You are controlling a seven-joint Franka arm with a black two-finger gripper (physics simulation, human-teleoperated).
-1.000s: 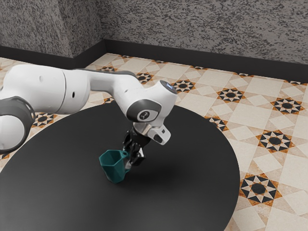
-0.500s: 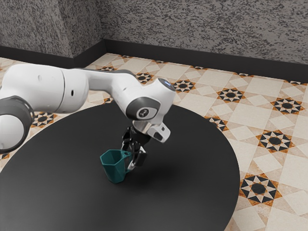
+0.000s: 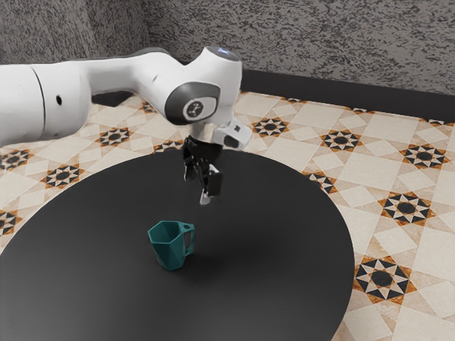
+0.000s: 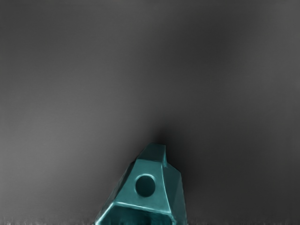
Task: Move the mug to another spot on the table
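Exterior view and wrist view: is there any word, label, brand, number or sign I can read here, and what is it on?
None can be read.
Mug: plain teal, no print.
Arm: white shells without lettering; a small round mark on its grey joint cap is too small to read.
Table: plain black.
Floor tiles: star patterns, no text.

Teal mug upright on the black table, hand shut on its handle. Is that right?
Not the hand part. The exterior view shows the hand open, up above the table and apart from the mug. The teal mug does stand upright on the black table.
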